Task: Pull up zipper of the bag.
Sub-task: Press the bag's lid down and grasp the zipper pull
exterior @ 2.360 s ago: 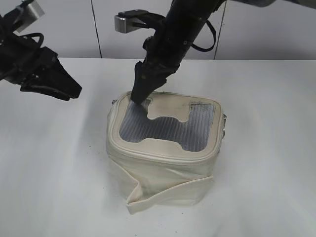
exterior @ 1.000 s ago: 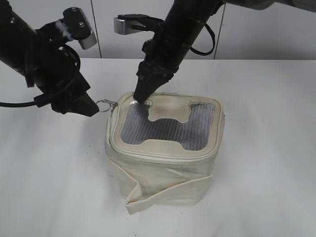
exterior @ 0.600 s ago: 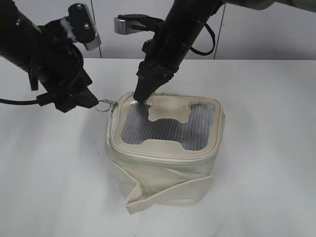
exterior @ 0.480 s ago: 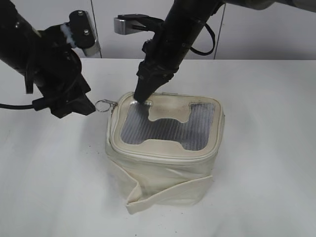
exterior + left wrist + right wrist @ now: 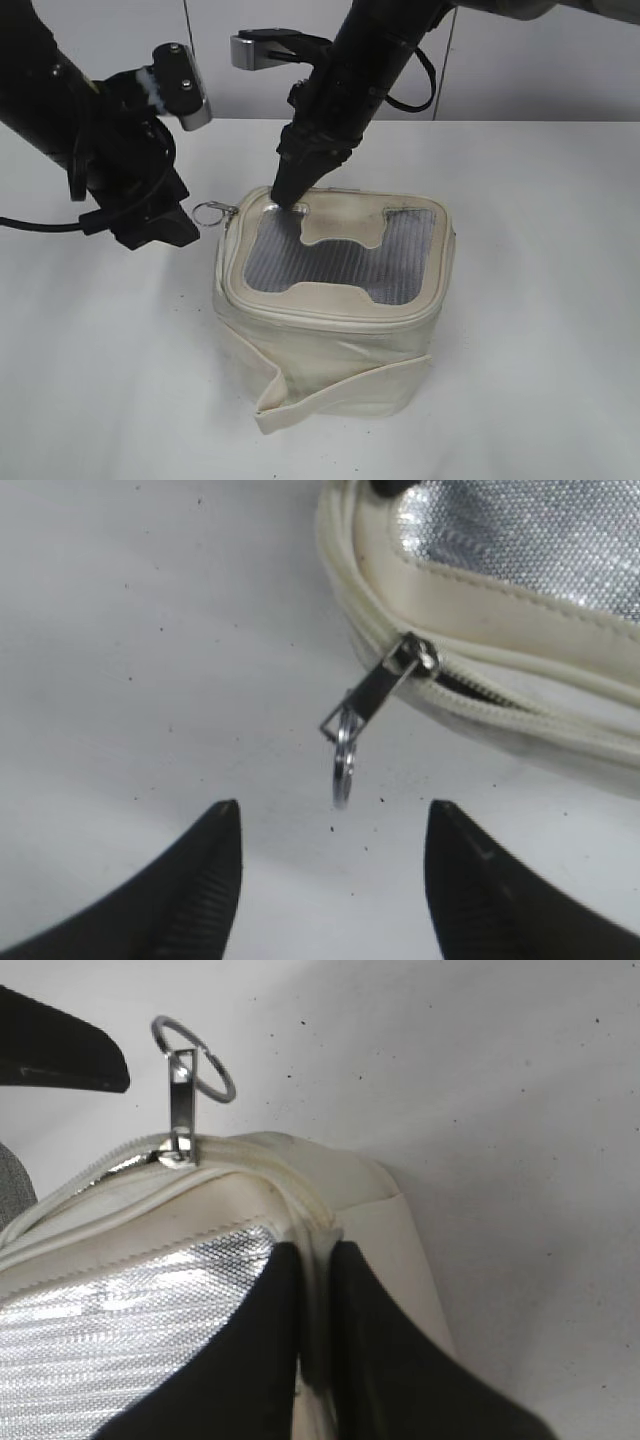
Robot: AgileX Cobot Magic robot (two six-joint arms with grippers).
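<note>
The right gripper (image 5: 288,192) pinches the bag (image 5: 335,310) at its lid rim. The left gripper (image 5: 330,880) waits wide apart, just beside the pull (image 5: 372,705), touching nothing.

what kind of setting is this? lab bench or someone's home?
Most likely a lab or test bench: a bare white table, plain grey wall panels behind, and only the bag set out between two black robot arms. Nothing homelike shows.
</note>
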